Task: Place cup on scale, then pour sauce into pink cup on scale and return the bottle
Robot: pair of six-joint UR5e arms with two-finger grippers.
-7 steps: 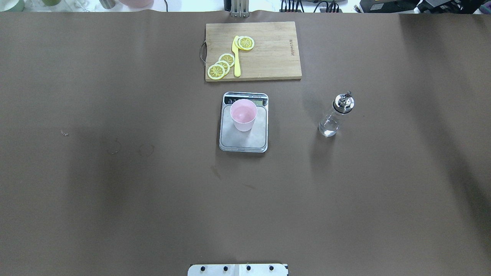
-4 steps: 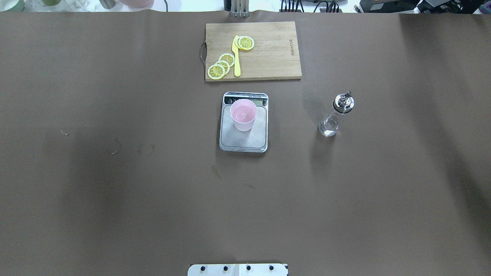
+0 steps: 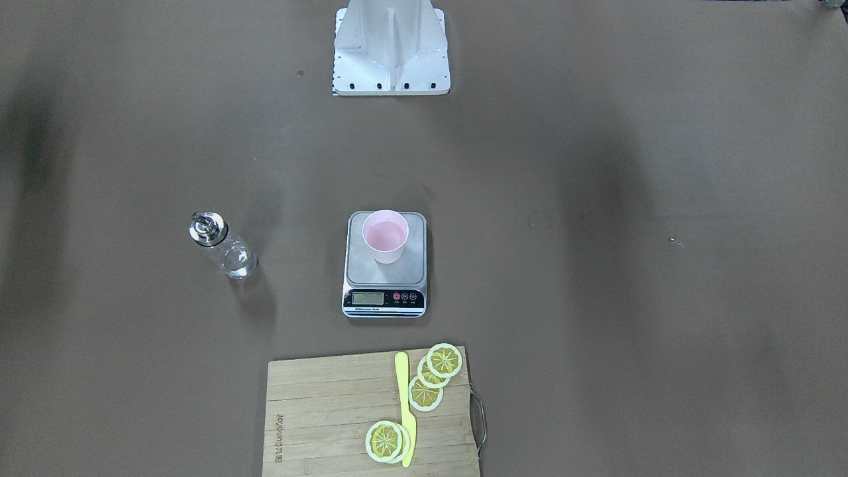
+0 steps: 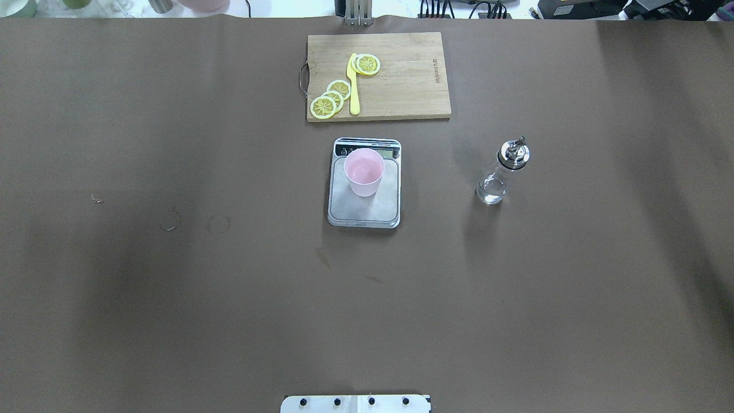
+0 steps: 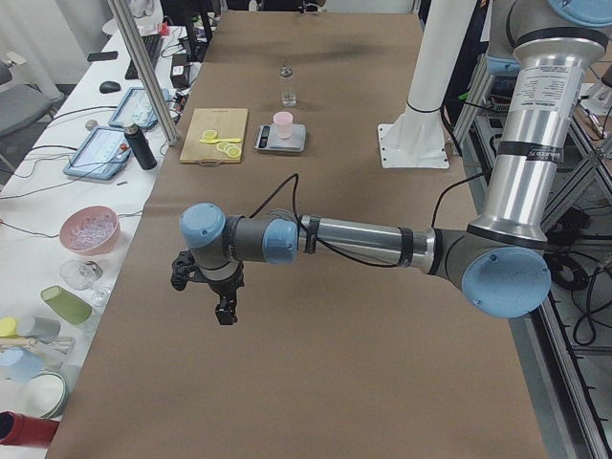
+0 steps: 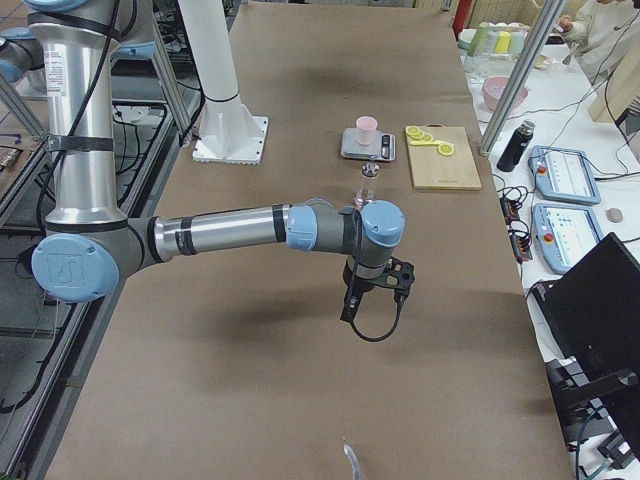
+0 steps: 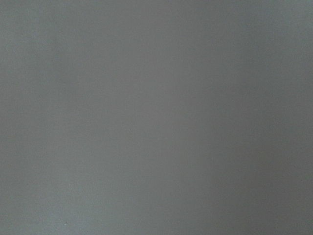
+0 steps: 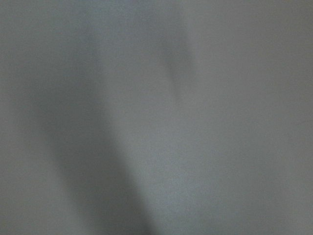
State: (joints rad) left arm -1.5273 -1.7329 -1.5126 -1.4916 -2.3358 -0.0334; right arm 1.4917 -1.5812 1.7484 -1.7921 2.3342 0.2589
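Observation:
The pale pink cup (image 4: 364,171) stands upright on the far half of the grey scale (image 4: 364,209), also in the front view (image 3: 385,236). The clear glass bottle (image 4: 500,175) with a metal spout stands on the table right of the scale, with a little clear sauce (image 4: 491,192) at its bottom. No gripper shows in the overhead or front views. My left gripper (image 5: 225,308) hangs over bare table far from the scale. My right gripper (image 6: 350,310) hangs over the table short of the bottle (image 6: 369,180). I cannot tell whether either is open or shut. Both wrist views show only blurred table.
A wooden cutting board (image 4: 401,86) with lemon slices (image 4: 332,97) and a yellow knife (image 4: 353,86) lies just beyond the scale. The robot's white base (image 3: 391,46) stands on the near side. Bowls, cups and tablets sit on side tables (image 5: 86,229).
The cup, scale and bottle have not moved. The arm shadows on the table's left and right have drifted outward and faded.

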